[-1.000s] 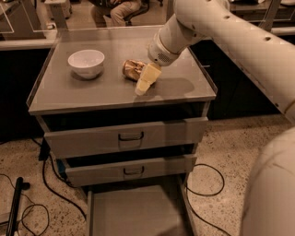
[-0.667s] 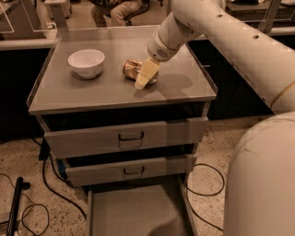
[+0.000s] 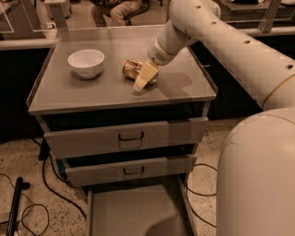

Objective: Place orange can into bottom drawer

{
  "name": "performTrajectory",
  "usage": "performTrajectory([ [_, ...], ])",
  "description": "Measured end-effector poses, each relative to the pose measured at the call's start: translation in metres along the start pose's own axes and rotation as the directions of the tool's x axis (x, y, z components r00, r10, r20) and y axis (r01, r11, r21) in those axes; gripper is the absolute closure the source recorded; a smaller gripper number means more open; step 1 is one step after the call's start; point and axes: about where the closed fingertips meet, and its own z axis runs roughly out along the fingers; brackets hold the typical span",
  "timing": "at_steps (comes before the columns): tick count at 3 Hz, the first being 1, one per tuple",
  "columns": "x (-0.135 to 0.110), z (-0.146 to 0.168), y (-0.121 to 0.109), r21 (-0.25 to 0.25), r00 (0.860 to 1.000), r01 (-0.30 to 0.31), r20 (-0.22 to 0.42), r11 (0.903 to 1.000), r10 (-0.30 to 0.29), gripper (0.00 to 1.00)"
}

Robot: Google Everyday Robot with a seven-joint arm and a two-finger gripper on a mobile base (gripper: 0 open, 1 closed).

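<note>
The orange can lies on its side on the grey cabinet top, right of a white bowl. My gripper reaches down from the upper right and sits right against the can's right end, its pale fingers touching the cabinet top. The bottom drawer is pulled out at the foot of the cabinet, its flat grey floor bare.
Two upper drawers with dark handles stand slightly ajar. Black cables run over the speckled floor at the left and right of the cabinet. A seated person is behind the cabinet. My arm fills the right side.
The gripper has shifted slightly left toward the can. The can and bowl have not moved.
</note>
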Motion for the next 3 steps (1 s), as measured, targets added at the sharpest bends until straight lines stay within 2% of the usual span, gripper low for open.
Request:
performTrajectory([
  [1,0.0025,0.0031,0.0017,-0.004,1.0,-0.011,-0.001,0.9999,0.011,0.12],
  [3,0.0025,0.0031,0.0017,-0.004,1.0,-0.011,-0.001,0.9999,0.011,0.58],
])
